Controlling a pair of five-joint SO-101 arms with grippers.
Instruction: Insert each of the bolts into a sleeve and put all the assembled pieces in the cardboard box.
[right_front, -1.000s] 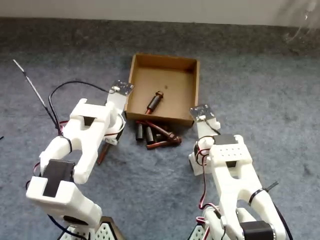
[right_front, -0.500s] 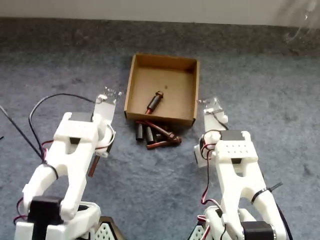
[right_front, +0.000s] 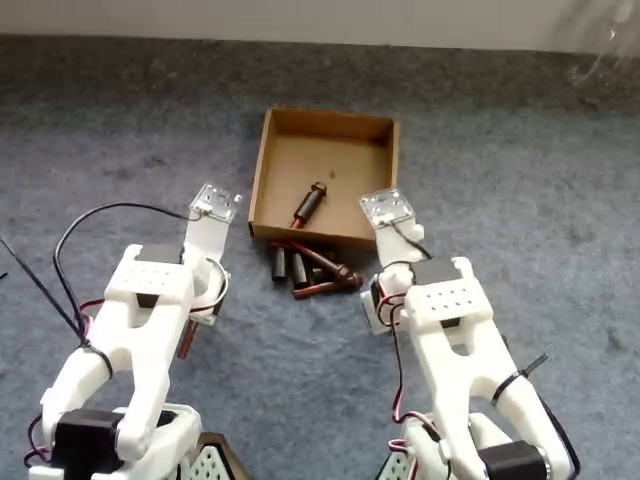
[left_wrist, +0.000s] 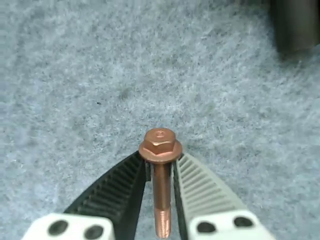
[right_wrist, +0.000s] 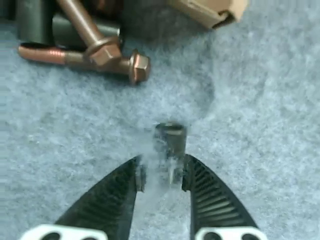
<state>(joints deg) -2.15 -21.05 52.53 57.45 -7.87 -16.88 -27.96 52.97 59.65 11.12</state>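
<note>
Left gripper (left_wrist: 160, 161) is clamped on a copper bolt (left_wrist: 160, 146), head outward, above grey carpet (left_wrist: 75, 75). Right gripper (right_wrist: 162, 167) is open around a dark sleeve (right_wrist: 170, 137) near the loose bolts (right_wrist: 75, 57). The high view adds one assembled piece (right_front: 309, 205) lying inside the cardboard box (right_front: 258, 170).

The left gripper (left_wrist: 161, 162) clamps a copper flange bolt (left_wrist: 161, 186) by its shank between one black and one pale ribbed fingers (left_wrist: 117, 192). The bolt's hex head sits just past the fingertips. Beneath the bolt lies the grey, fuzzy worktop (left_wrist: 100, 75). Well apart from the bolt stands a dark sleeve (left_wrist: 295, 25).
</note>
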